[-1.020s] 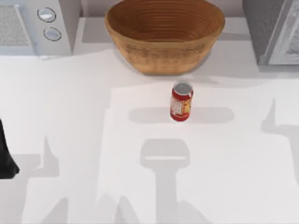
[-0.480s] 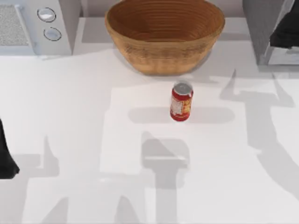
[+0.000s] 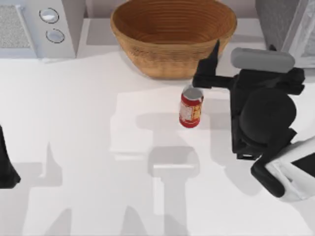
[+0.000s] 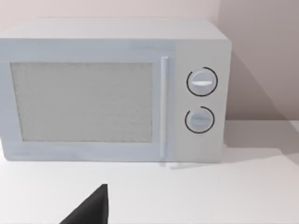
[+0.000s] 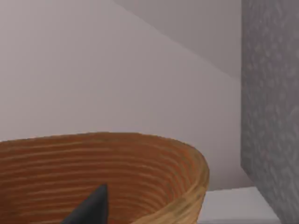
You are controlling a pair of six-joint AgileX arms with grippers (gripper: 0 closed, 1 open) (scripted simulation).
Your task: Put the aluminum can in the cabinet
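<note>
Top view: left arm parked at the bench's left edge. Small red aluminum can (image 3: 191, 107) stands upright mid-bench, right claw (image 3: 209, 69) just beyond it toward the right (spread or pressed, I cannot tell), nearer arm by far; grey speckled cabinet (image 3: 280, 27) far right.

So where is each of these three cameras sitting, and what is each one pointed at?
Top view: above the table, looking down on the aluminum can, wicker bowl and cabinet; the right arm's claw is near the can.
Left wrist view: on the left arm, facing the white appliance; one dark fingertip shows.
Right wrist view: on the right arm, facing bowl and cabinet.
Shared: bowl and cabinet, top and right wrist views.
</note>
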